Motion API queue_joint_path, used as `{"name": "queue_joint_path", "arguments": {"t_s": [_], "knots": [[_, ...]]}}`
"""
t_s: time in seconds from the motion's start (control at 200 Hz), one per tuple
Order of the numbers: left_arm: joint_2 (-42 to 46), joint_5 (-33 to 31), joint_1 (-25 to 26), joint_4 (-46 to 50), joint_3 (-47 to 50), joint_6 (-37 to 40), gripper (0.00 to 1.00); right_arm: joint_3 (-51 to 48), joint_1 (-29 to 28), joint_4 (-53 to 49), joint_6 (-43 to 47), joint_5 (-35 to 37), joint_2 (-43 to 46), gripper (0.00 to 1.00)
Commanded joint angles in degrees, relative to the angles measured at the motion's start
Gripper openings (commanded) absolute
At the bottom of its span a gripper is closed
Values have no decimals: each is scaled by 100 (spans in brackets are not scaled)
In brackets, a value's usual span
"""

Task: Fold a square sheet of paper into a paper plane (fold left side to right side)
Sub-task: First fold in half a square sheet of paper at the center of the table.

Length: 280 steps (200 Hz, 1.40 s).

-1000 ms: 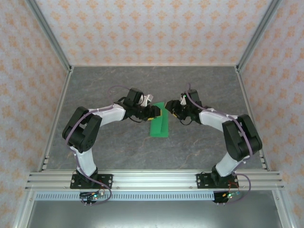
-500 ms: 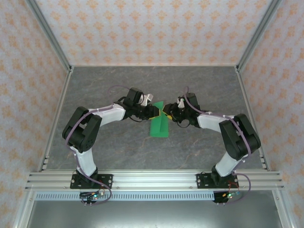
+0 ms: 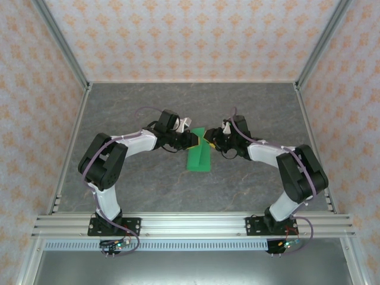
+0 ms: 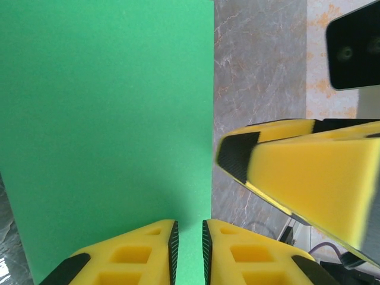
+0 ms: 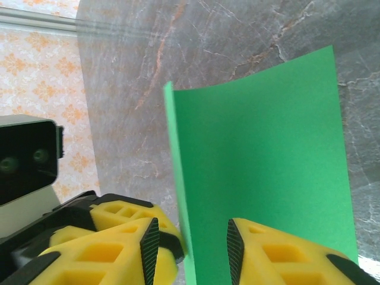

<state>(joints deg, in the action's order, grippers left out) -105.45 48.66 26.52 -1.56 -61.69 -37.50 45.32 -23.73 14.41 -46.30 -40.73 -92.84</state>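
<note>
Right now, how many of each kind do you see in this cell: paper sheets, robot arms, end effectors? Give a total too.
Green paper sheet: 1
Robot arms: 2 (left arm, right arm)
End effectors: 2 (left end effector, right end effector)
Total: 5

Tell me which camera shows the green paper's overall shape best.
Top external: the whole sheet of paper is in frame, a narrow green strip. Left wrist gives a close, cropped flat face in front of the left gripper; right wrist a curved face, also cropped.
</note>
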Motion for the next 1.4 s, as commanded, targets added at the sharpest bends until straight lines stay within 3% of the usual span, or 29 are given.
{"name": "queue_joint_path", "arguments": {"t_s": [0.0,0.25,0.405,0.661,0.831,1.026,1.396], "knots": [[-90,-112,-1,-19,-142,67,22,-47,-25,136,39,-22,93,40],[-74,-103,2,-18,-142,65,20,-16,-138,622,-263,-294,-308,38],[-55,-105,-1,-31,-126,58,20,8,-167,676,-285,-326,-442,31],[175,-208,0,112,-89,146,21,166,-146,167,130,-153,-414,4],[735,-867,0,888,26,449,42,529,-56,-862,905,270,-406,4],[817,-1450,1,1510,131,611,58,740,-40,-1385,1322,566,-609,5],[82,-1606,75,1821,-405,656,63,820,-37,-1556,1437,884,-836,5]]}}
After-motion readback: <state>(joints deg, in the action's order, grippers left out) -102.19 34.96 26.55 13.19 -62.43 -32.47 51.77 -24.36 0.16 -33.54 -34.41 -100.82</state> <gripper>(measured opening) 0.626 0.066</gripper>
